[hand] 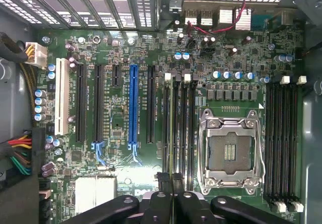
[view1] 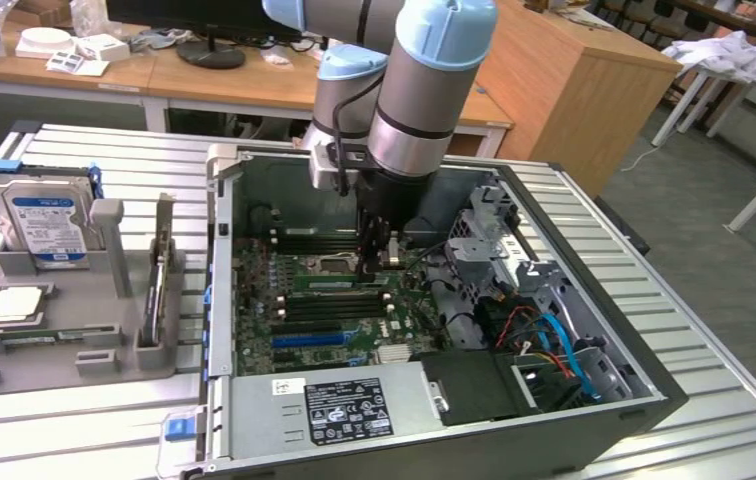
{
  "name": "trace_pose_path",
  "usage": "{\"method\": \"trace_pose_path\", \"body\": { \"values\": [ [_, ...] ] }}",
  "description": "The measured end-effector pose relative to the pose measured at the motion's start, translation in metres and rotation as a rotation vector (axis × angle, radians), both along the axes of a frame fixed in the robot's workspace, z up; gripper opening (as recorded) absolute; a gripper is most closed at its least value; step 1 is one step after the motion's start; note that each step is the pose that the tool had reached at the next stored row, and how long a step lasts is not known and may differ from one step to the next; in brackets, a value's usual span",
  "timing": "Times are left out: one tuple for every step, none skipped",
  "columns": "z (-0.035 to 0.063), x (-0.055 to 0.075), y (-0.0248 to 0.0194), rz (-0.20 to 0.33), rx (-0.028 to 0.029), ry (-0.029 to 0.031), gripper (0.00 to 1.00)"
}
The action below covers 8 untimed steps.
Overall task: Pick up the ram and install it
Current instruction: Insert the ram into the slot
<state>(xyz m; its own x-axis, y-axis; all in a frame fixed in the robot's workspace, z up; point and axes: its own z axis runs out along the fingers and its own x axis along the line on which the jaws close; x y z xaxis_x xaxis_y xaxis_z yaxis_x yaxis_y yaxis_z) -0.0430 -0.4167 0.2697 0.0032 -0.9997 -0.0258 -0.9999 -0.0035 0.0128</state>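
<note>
Long, flat green circuit-board ram (view1: 329,283): sitting along black memory slots (hand: 179,128); clenched black gripper (hand: 171,178) holding it; pressing squarely downward, evenly, advised.

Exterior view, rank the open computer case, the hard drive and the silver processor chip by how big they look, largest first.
1. Computer case, by far the largest.
2. Hard drive, standing upright in the grey holder.
3. Processor chip, smallest, though it seems slightly nearer the camera.
</note>
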Motion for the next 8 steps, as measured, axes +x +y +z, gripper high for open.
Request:
{"method": "trace_pose_path", "body": {
  "values": [
    [0.0000,0.0000,0.0000,0.000,-0.0001,0.0000,0.12],
    [0.0000,0.0000,0.0000,0.000,-0.0001,0.0000,0.12],
    [0.0000,0.0000,0.0000,0.000,-0.0001,0.0000,0.12],
    [0.0000,0.0000,0.0000,0.000,-0.0001,0.0000,0.12],
    [0.0000,0.0000,0.0000,0.000,-0.0001,0.0000,0.12],
    [0.0000,0.0000,0.0000,0.000,-0.0001,0.0000,0.12],
    [0.0000,0.0000,0.0000,0.000,-0.0001,0.0000,0.12],
    [-0.0001,0.0000,0.0000,0.000,-0.0003,0.0001,0.12]
  ]
}}
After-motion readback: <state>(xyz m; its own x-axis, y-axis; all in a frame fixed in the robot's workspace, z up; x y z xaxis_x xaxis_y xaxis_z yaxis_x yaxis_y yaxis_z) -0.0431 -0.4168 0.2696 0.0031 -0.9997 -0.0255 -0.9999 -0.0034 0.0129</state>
